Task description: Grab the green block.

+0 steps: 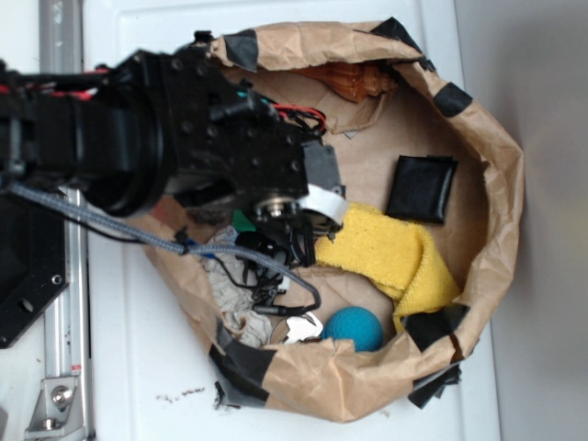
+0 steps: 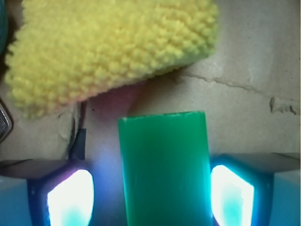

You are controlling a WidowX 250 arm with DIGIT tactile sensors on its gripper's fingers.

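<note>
My tool [image 2: 151, 193] was nearest, its two glowing pads [image 2: 70, 195] spread on either side of the green block [image 2: 163, 165], not yet gripping it, so I could close on its long sides. The block was smooth, bright green, lying on brown paper [image 2: 254, 56] just below the yellow cloth [image 2: 108, 47].

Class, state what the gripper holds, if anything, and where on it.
Nothing yet: the green block lies between the open jaws, with a gap on only one long side.

A robot lab bench, judging by the white tabletop [image 1: 119, 367], bolted metal rail [image 1: 66, 322] and taped paper-bag bin [image 1: 496, 165] of test objects.
</note>
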